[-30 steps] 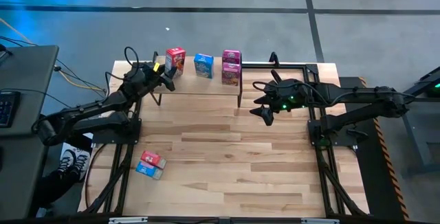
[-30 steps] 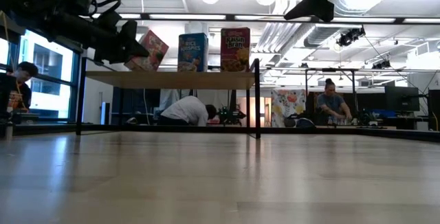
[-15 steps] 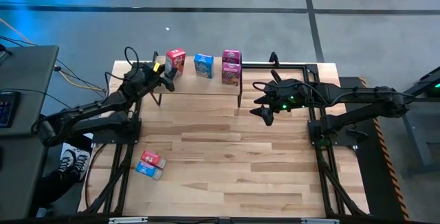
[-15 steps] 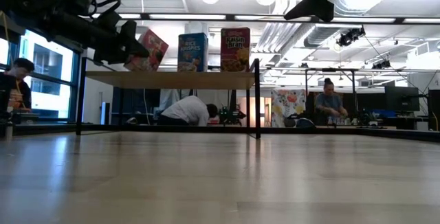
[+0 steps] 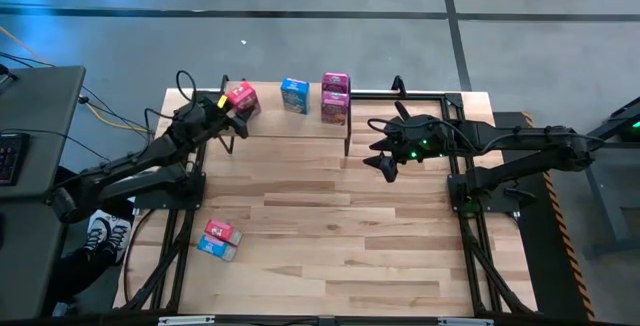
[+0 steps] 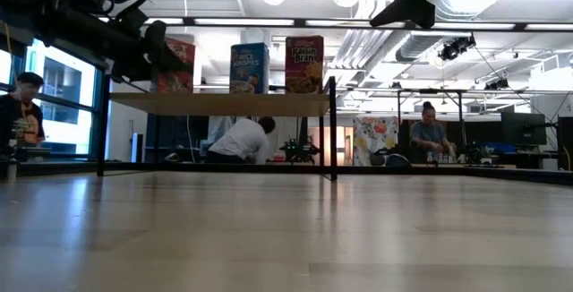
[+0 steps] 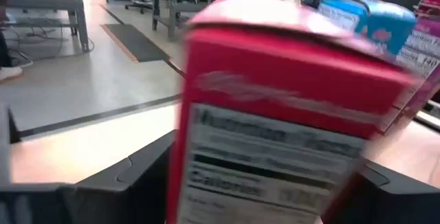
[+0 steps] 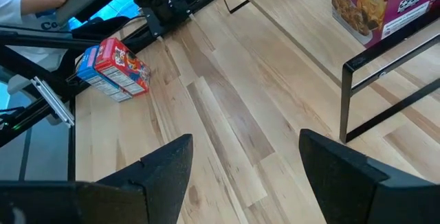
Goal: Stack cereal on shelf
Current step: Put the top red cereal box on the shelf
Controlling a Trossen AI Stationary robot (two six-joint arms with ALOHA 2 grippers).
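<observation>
Left gripper [image 5: 228, 116] spread around pink cereal box [image 5: 241, 97] on shelf [image 5: 300, 118]; right gripper [image 5: 381, 153] open, empty

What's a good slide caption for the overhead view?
Left claw at a red cereal box on the shelf; right claw waits.

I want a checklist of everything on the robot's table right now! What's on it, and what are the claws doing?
Surface: plank table, mostly bare.
Job's things: shelf at the far edge holds a red cereal box, a blue cereal box and two magenta cereal boxes; two more boxes lie on the table near the left front.
Clutter: nothing seen.
Grippers: left gripper at the red box on the shelf's left end, fingers either side of it; right gripper open, empty, hovering right of the shelf.
Cables: yellow cables left of the table.
Surroundings: people at benches behind.
</observation>
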